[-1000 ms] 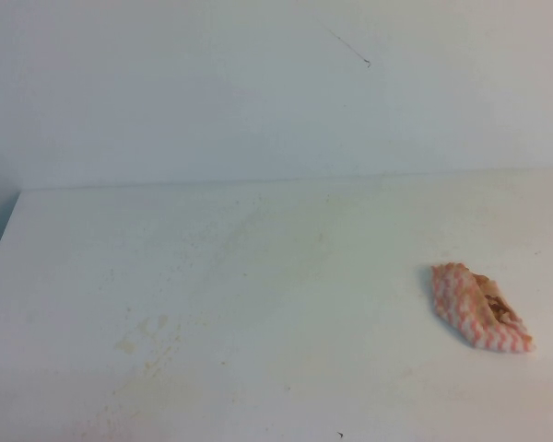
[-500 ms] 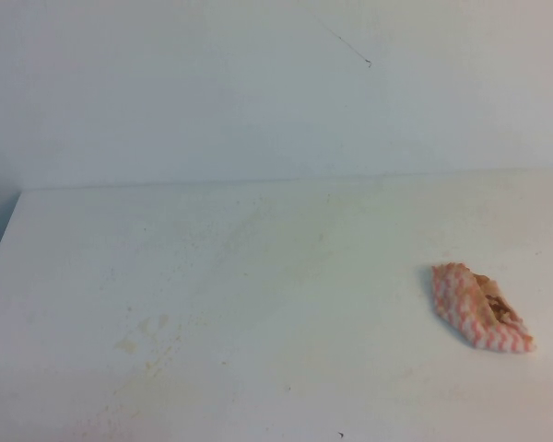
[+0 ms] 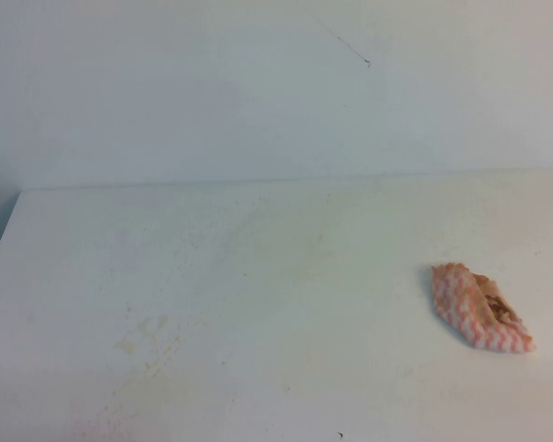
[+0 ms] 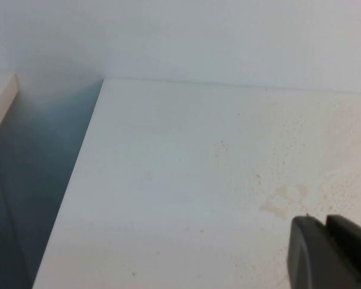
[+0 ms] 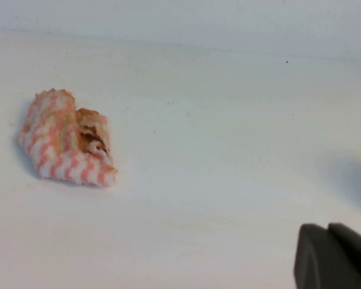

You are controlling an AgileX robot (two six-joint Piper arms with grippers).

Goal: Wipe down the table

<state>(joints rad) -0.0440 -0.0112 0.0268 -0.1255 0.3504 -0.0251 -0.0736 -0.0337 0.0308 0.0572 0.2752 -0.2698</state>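
Observation:
A crumpled pink-and-white striped cloth (image 3: 482,308) with brown soiling lies on the white table (image 3: 286,304) at the right; it also shows in the right wrist view as the cloth (image 5: 66,138). Brownish stains (image 3: 147,341) mark the table's near left, and these stains (image 4: 283,198) appear in the left wrist view too. Neither arm shows in the high view. My left gripper (image 4: 325,221) is shut and holds nothing, hovering just short of the stains. My right gripper (image 5: 328,227) is shut and holds nothing, well away from the cloth.
A white wall (image 3: 258,92) rises behind the table. The table's left edge (image 4: 78,180) drops into a dark gap, with another pale surface (image 4: 0,96) beyond it.

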